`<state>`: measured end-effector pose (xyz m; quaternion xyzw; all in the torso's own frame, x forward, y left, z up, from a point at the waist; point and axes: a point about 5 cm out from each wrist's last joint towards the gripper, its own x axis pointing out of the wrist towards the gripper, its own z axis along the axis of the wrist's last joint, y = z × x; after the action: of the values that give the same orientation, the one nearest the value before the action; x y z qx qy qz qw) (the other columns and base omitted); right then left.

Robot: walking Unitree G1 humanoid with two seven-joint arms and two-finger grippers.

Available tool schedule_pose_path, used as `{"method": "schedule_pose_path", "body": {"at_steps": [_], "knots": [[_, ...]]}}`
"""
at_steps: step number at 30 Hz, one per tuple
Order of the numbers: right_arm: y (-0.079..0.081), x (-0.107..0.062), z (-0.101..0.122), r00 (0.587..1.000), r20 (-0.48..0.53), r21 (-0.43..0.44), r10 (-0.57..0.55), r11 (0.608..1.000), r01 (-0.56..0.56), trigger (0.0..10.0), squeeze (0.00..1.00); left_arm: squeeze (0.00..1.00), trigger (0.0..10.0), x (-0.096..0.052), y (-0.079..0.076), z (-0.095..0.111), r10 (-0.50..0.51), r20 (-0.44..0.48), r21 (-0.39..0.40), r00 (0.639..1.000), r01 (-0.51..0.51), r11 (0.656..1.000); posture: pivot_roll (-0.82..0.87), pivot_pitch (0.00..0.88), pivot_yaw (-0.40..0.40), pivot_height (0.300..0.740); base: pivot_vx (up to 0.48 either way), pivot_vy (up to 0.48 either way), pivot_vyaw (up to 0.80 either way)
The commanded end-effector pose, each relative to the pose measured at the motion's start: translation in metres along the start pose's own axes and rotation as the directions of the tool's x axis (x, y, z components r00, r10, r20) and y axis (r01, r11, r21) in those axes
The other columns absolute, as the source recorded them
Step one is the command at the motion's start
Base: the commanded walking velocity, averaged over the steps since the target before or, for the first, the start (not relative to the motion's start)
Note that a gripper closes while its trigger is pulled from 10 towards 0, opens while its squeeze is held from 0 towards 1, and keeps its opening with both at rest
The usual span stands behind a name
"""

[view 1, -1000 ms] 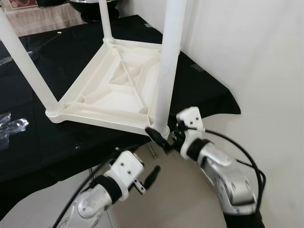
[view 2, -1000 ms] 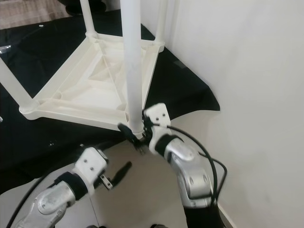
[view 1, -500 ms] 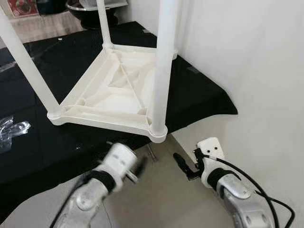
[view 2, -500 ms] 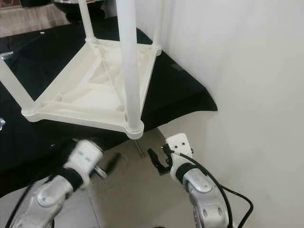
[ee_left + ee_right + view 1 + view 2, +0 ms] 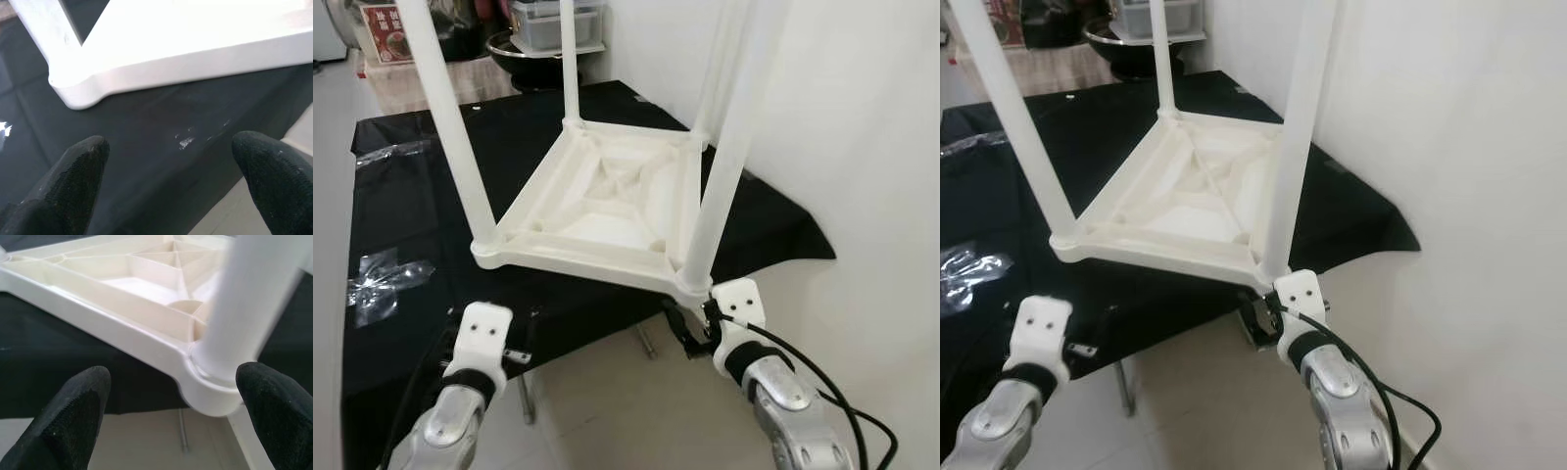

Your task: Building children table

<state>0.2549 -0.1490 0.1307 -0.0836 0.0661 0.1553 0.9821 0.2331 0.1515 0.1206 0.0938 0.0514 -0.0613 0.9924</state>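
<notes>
Overhead, both arms reach up toward the upturned white children's table (image 5: pixel 607 211) on black cloth (image 5: pixel 406 211). Through the left gripper (image 5: pixel 168 161), fingers spread wide, a table corner lies just ahead. Through the right gripper (image 5: pixel 171 401), equally wide, a leg (image 5: pixel 244 318) and its corner stand directly between the fingertips.

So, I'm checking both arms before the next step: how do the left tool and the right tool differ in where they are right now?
The left tool faces the table's near left corner over the black cloth, a gap away. The right tool is at the near right corner, its open fingers either side of the leg socket at the cloth's edge, floor below. Both are open, touching nothing.
</notes>
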Motion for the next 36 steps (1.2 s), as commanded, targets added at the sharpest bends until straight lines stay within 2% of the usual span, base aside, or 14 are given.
{"method": "schedule_pose_path", "body": {"at_steps": [1, 4, 5, 9, 20, 35, 36], "knots": [[0.009, 0.002, 0.008, 0.997, 0.052, 0.005, 0.050, 0.999, -0.050, 10.0, 0.00, 0.00, 10.0, 0.001, 0.003, -0.001, -0.009, -0.002, 0.023, 1.000, 0.009, 1.000, -0.04, 0.043, -0.023, 0.740, 0.000, 0.480, 0.00], [0.009, 0.003, 0.008, 0.996, 0.062, 0.000, 0.058, 0.998, -0.058, 10.0, 0.00, 0.00, 10.0, 0.002, 0.001, 0.001, -0.027, 0.015, 0.039, 1.000, 0.026, 0.999, -0.04, 0.042, -0.019, 0.740, 0.000, 0.480, 0.00], [0.011, 0.005, 0.011, 0.994, 0.076, -0.015, 0.079, 0.997, -0.078, 10.0, 0.00, 0.00, 10.0, 0.003, -0.001, 0.007, -0.048, 0.053, 0.048, 0.997, 0.046, 0.998, -0.04, 0.043, -0.017, 0.740, 0.000, 0.000, 0.00], [0.012, 0.008, 0.012, 0.992, 0.088, -0.023, 0.093, 0.996, -0.091, 10.0, 0.00, 0.00, 10.0, 0.005, -0.001, 0.014, -0.051, 0.089, 0.041, 0.995, 0.047, 0.998, -0.04, 0.042, -0.015, 0.740, 0.000, 0.000, 0.00], [0.008, 0.020, 0.012, 0.993, 0.081, -0.044, 0.082, 0.996, -0.079, 10.0, 0.00, 0.00, 10.0, 0.007, -0.001, 0.016, -0.045, 0.115, 0.056, 0.992, 0.039, 0.998, -0.04, 0.045, -0.021, 0.740, 0.000, 0.000, 0.00], [0.005, 0.023, 0.008, 0.994, 0.061, -0.028, 0.086, 0.996, -0.085, 10.0, 0.00, 0.00, 10.0, 0.006, -0.007, 0.016, -0.100, 0.129, 0.055, 0.987, 0.094, 0.994, -0.04, 0.044, -0.023, 0.740, 0.000, 0.000, 0.75], [0.005, 0.025, 0.008, 0.995, 0.051, -0.032, 0.088, 0.996, -0.086, 10.0, 0.00, 0.00, 10.0, 0.006, -0.009, 0.019, -0.131, 0.148, 0.035, 0.980, 0.127, 0.991, -0.04, 0.047, -0.024, 0.740, 0.000, 0.000, 0.00]]}}
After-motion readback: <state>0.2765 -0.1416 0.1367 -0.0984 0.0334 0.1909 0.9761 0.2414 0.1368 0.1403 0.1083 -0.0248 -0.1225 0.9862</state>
